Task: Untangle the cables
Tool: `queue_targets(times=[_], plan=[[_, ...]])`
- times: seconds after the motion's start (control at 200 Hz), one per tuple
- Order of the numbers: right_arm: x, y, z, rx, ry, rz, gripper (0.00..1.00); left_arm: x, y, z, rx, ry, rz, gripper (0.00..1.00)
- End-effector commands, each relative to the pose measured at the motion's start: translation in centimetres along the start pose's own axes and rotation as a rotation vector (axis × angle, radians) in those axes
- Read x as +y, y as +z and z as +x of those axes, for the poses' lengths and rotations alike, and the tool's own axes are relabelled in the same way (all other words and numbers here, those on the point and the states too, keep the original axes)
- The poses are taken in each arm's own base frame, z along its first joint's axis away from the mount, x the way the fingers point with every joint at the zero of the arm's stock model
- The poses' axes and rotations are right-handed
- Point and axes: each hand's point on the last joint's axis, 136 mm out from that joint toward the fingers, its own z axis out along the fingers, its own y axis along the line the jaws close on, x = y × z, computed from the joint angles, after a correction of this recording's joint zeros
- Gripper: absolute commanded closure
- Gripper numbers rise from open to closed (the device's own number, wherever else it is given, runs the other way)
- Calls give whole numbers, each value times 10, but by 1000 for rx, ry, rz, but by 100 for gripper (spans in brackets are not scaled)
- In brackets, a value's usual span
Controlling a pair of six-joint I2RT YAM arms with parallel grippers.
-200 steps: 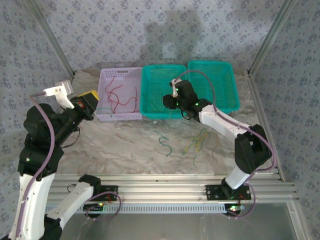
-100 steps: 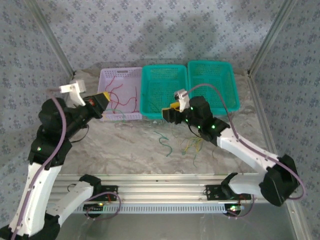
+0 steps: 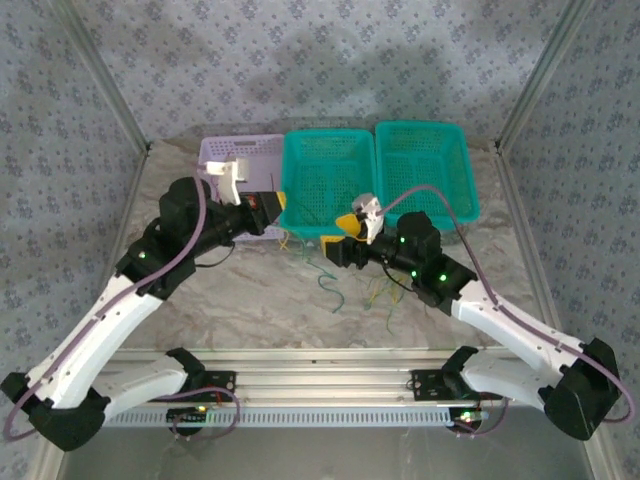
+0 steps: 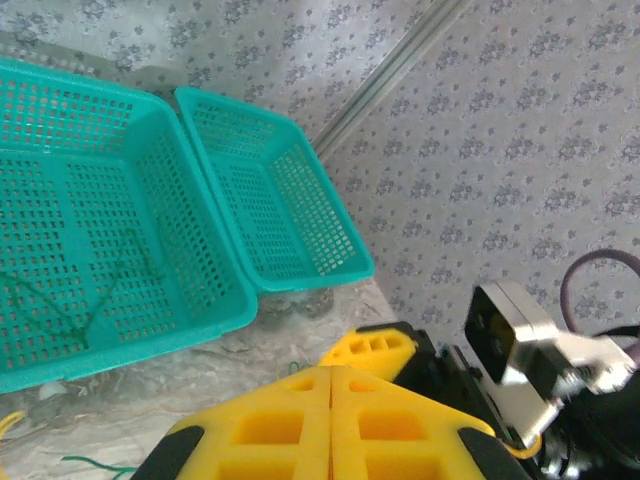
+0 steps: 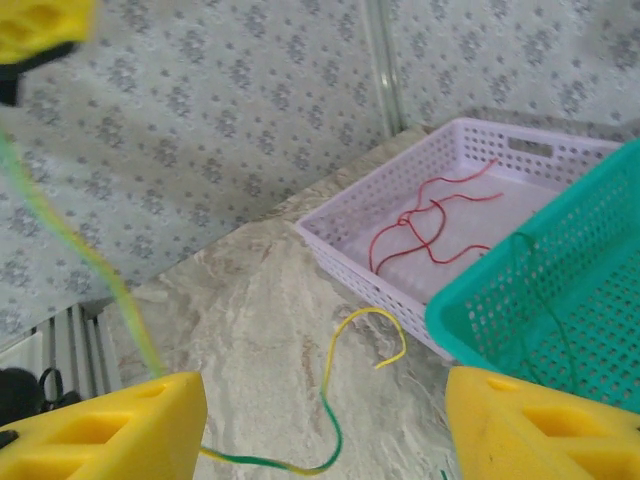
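Note:
My left gripper (image 3: 282,204) hangs at the front corner between the purple basket (image 3: 222,151) and the middle teal basket (image 3: 300,222). Its yellow fingers (image 4: 300,420) are pressed together, and a yellow-green cable (image 5: 90,265) hangs from them down to the table (image 5: 250,300), ending in a yellow loop (image 5: 372,318). My right gripper (image 3: 340,236) faces it from the right with nothing between its wide-apart fingers (image 5: 110,430). Red cables (image 5: 430,215) lie in the purple basket, a green cable (image 4: 85,300) in the middle teal basket. A loose green cable (image 3: 327,285) and a yellow-green tangle (image 3: 388,290) lie on the table.
A second teal basket (image 3: 425,132) stands at the back right, touching the middle one. Metal frame posts (image 3: 530,90) and patterned walls close in the back and both sides. A rail (image 3: 320,365) runs along the near edge.
My left arm swung right, from the purple basket's left to the teal basket's front corner. My right gripper drew back out of the teal basket, rose and opened wider.

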Motion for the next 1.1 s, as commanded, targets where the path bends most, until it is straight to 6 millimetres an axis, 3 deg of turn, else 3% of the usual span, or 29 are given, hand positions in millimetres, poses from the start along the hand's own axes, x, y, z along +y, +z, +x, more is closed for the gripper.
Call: queue_targets(times=[0.0,0.22,0.455,0.505,0.63,0.745,0.929,0.974,1.094], plan=[[16,-3,-9,-38,-74,-54,34,-17,11,-14,-42,-3,48,100],[25,3,-5,-41,-77,-82,34,-29,35,-9,-8,-6,80,100],[27,19,4,-23,-85,-83,39,-40,48,-3,18,-30,131,100],[26,20,5,-20,-91,-80,45,-41,49,-1,25,-33,138,100],[20,17,1,-38,-102,-36,79,-39,48,2,33,-30,135,100],[16,9,-5,-58,-126,0,100,-34,47,5,36,-22,117,100],[10,-1,-14,-80,-143,53,100,-31,48,6,42,-15,100,100],[7,-5,-16,-90,-145,75,100,-29,47,4,39,-6,83,90],[-15,-22,-28,-123,-147,227,100,-25,40,-3,19,41,32,42]])
